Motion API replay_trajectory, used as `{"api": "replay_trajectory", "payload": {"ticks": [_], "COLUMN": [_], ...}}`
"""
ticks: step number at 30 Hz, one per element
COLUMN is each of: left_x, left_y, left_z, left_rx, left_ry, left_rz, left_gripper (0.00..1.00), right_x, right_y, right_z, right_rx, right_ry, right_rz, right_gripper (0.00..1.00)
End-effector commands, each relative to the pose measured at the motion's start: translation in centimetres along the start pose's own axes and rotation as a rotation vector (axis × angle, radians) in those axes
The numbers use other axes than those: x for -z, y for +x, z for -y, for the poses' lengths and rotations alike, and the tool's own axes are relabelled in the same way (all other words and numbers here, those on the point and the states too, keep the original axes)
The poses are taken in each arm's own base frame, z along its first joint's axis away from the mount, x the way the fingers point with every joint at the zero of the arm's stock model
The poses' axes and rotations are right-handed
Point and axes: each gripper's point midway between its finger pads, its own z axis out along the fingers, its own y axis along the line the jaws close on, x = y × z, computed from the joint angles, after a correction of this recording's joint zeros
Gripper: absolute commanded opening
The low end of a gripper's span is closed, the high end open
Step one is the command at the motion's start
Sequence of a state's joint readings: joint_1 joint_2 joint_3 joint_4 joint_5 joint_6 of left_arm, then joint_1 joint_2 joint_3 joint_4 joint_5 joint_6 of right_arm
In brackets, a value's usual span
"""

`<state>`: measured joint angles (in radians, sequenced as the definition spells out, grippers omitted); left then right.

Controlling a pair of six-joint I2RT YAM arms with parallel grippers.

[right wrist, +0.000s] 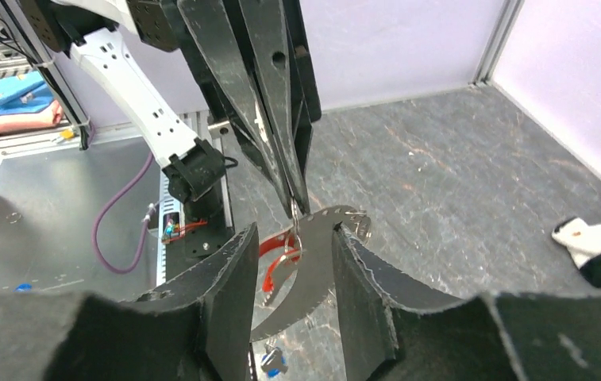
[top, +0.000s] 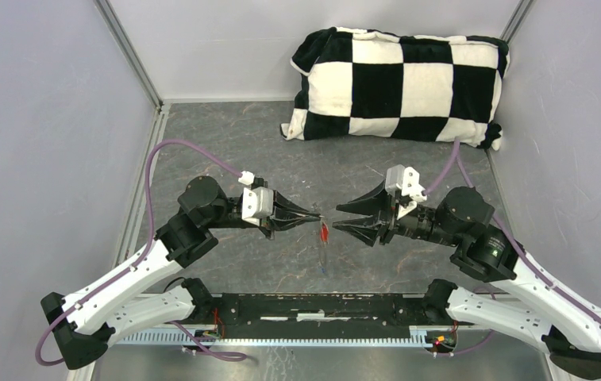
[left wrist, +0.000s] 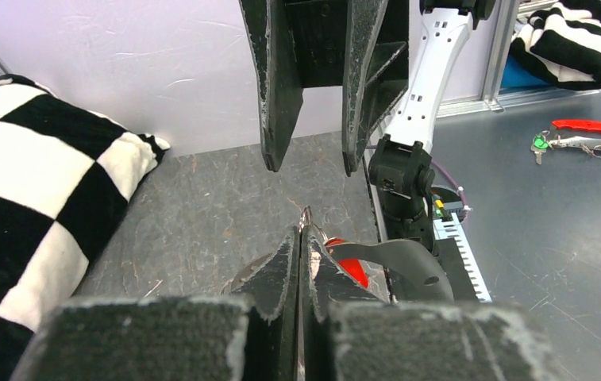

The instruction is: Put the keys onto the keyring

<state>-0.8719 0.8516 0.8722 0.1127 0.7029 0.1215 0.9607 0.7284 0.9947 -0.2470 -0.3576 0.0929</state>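
Observation:
My left gripper [top: 317,217] is shut on the keyring [right wrist: 321,262], a floppy grey band with a thin metal ring that pokes out past the fingertips [left wrist: 306,216]. It hangs high above the table. The band's red inner side shows just under those tips in the left wrist view. My right gripper [top: 336,218] faces the left one, open. In the right wrist view its jaws [right wrist: 295,232] stand on either side of the band, gripping nothing. The blue-headed key [right wrist: 275,361] hangs from the keyring.
A black-and-white checkered pillow [top: 398,83] lies at the back right of the dark slate table. Grey walls close in the left, right and back. The arms' black base rail [top: 321,305] runs along the near edge.

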Motion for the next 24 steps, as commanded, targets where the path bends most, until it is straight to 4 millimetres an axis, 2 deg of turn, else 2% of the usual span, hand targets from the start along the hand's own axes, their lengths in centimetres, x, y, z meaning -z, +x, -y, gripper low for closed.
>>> {"api": "replay_trajectory", "payload": {"ticks": [1, 11, 13, 15, 17, 20, 21, 24], "left_x": [0.1, 0.2, 0.2, 0.2, 0.3, 0.5, 0.6, 1.0], "left_y": [-2.9, -3.1, -3.1, -2.9, -2.6, -1.2, -0.5, 2.0], "left_z": [0.4, 0.4, 0.4, 0.5, 0.5, 0.6, 0.5, 0.7], "left_rx": [-0.068, -0.072, -0.069, -0.068, -0.076, -0.102, -0.108, -0.124], "left_ry": [0.035, 0.030, 0.033, 0.034, 0.034, 0.041, 0.044, 0.063], "left_rz": [0.069, 0.073, 0.075, 0.071, 0.059, 0.006, -0.021, -0.117], "left_gripper": [0.02, 0.02, 0.02, 0.02, 0.02, 0.03, 0.06, 0.26], "right_x": [-1.1, -2.0, -2.2, -2.3, -2.2, -2.0, -1.9, -1.9], "right_y": [-0.7, 0.1, 0.2, 0.2, 0.2, 0.3, 0.4, 1.4], "right_z": [0.0, -0.6, -0.7, -0.8, -0.7, -0.5, -0.4, 0.0], "right_rx": [0.033, 0.021, 0.017, 0.016, 0.014, 0.014, 0.014, 0.010], "right_ry": [-0.030, -0.079, -0.088, -0.099, -0.092, -0.078, -0.071, -0.056], "right_rz": [0.066, 0.051, 0.052, 0.051, 0.039, 0.009, -0.016, -0.125], "right_gripper": [0.44, 0.36, 0.29, 0.13, 0.01, 0.00, 0.00, 0.00]}}
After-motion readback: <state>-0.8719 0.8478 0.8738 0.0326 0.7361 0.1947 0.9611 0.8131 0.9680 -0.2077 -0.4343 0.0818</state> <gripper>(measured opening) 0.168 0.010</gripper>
